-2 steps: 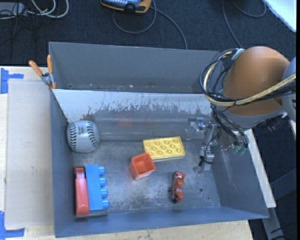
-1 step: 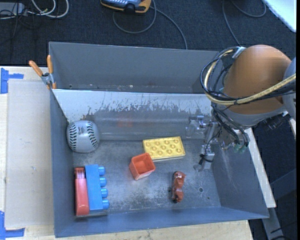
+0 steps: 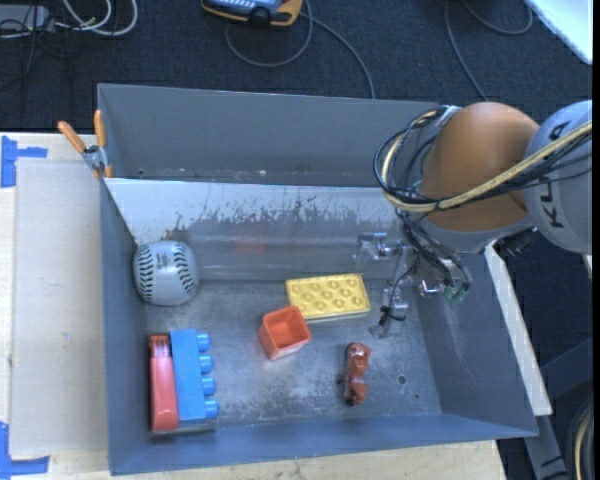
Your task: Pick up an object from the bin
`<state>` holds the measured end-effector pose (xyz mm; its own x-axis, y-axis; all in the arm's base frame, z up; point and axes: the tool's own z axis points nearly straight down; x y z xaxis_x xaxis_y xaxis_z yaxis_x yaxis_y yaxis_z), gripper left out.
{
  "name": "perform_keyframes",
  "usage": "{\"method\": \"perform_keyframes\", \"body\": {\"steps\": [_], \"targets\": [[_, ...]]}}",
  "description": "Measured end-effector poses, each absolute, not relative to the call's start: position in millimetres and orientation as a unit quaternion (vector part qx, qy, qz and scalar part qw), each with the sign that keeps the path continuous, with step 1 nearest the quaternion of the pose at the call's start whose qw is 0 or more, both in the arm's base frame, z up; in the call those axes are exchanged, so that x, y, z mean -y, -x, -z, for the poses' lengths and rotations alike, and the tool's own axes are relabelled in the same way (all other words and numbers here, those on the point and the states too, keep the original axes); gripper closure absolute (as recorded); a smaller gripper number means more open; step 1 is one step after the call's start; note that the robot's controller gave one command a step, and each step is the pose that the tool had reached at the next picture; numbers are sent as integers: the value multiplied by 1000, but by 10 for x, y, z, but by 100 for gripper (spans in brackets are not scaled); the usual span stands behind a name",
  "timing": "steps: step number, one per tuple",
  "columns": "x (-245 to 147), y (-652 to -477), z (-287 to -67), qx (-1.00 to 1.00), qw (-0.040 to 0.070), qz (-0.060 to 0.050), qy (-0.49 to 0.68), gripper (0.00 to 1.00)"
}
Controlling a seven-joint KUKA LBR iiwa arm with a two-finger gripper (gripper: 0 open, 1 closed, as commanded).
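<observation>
grey metal bin (image 3: 280, 163), sloped walls, scuffed floor.

far left of the floor: a grey ball (image 3: 165, 271) with dark stitch-like lines, sitting against the foot of the left wall, towards the back.

front left corner: a red block (image 3: 162, 383) lying lengthwise, with a blue studded brick (image 3: 193, 375) touching its right side. studs point right. the pair lies just a little apart from the ball.

centre: a small orange cup-like cube (image 3: 284, 332), open side up, slightly turned. just behind it and to the right is a flat yellow studded plate (image 3: 327, 297), lying level, long side across the bin. the plate's front left corner is very close to the cube; contact cannot be told.

right of centre, near the front: a small brown figure (image 3: 356, 373), lying on the floor apart from the rest.

right: the arm's orange cover (image 3: 477, 163) and looped cables (image 3: 405, 163) hang over the right wall. the gripper (image 3: 391, 313) is low, just beside the right end of the yellow plate, which is the nearest piece to it and lies flat on the floor. the brown figure is a little nearer the front. whether the gripper is released or clenched cannot be told.
</observation>
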<state>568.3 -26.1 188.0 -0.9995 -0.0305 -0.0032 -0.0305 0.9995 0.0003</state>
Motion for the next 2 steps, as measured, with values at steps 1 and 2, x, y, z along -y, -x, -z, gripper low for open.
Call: {"method": "perform_keyframes", "body": {"steps": [1, 2], "targets": [[317, -6185, -1592, -1000, 1, 0, -20, 0], [385, -6179, -1540, -1000, 2, 0, 25, 0]]}}
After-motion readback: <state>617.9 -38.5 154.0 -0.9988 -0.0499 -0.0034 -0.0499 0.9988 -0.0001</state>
